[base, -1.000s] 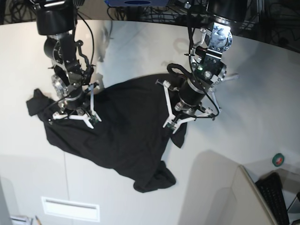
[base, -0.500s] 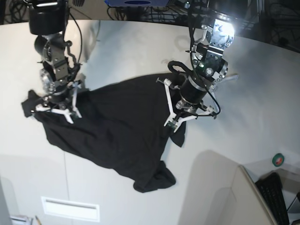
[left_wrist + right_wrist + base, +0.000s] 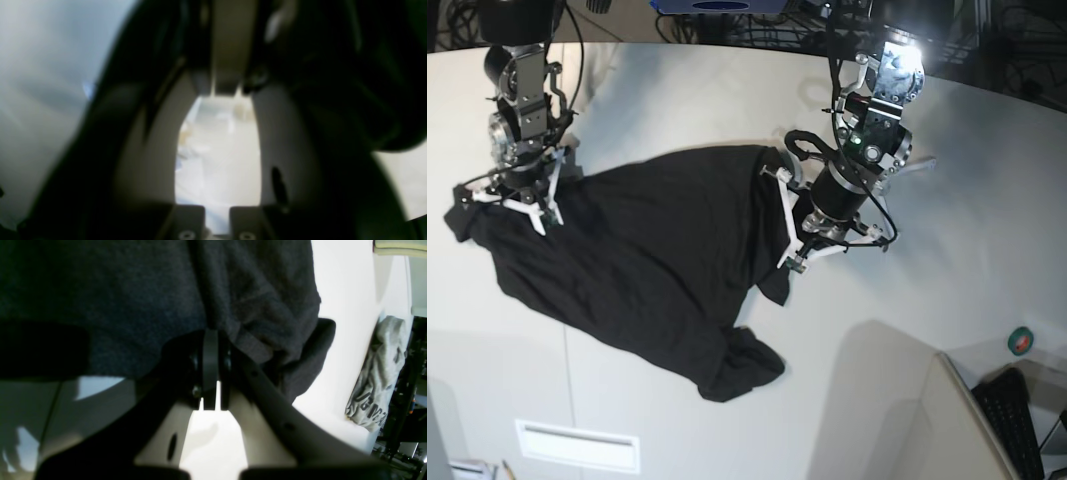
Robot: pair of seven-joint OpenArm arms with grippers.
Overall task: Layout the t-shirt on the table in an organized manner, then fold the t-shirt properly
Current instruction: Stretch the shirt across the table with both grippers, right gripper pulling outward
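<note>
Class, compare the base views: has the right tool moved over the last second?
Yes. The right tool, shut on the t-shirt, has travelled toward the picture's left and upward across the table, dragging the cloth with it.

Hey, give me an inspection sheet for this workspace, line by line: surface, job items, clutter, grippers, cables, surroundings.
Surface: table, off-white, smooth.
Job's things: t-shirt, black, wrinkled, stretched between both arms, one end bunched near the front.
Clutter: grey garment seen at the table edge in the right wrist view.
Grippers: right gripper shut on t-shirt; left gripper shut at the t-shirt's other edge.
Cables: black cable looped on the left arm.
Surroundings: keyboard; round green and red object beside it.
</note>
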